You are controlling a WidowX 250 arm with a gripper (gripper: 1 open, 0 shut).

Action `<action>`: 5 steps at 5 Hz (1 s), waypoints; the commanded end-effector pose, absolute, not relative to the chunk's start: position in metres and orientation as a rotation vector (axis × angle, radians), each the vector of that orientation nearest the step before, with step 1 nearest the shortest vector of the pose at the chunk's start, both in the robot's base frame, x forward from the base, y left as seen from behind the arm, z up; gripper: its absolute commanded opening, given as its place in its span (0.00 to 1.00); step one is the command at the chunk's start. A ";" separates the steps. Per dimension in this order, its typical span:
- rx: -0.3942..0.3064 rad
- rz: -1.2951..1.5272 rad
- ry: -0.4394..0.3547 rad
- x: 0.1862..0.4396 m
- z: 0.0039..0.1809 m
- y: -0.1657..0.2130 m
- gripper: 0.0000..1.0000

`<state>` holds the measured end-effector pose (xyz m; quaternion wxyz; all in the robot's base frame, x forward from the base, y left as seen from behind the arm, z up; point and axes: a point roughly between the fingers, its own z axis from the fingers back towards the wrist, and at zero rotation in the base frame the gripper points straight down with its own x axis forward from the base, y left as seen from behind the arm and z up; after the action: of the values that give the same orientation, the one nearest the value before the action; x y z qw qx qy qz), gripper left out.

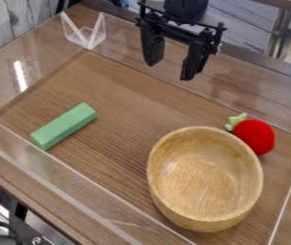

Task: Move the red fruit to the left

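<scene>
The red fruit (257, 137), small and round with a green leafy top, lies on the wooden table at the right, just behind the rim of the wooden bowl (206, 177). My gripper (171, 61) hangs at the back centre, well above and to the left of the fruit. It points down with its two black fingers (149, 50) spread apart and nothing between them.
A green rectangular block (64, 125) lies on the left half of the table. Clear plastic walls (14, 57) ring the work area, with a clear bracket (81, 32) at the back left. Bare wood stretches between the block and the bowl.
</scene>
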<state>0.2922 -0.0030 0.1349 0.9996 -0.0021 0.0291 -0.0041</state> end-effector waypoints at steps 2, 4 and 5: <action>-0.041 0.120 0.072 0.292 0.114 -0.036 1.00; -0.111 0.351 0.014 0.298 0.108 -0.086 1.00; -0.148 0.473 -0.017 0.302 0.104 -0.101 1.00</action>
<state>0.2994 -0.0989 0.0962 0.9699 -0.0656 0.0040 0.2343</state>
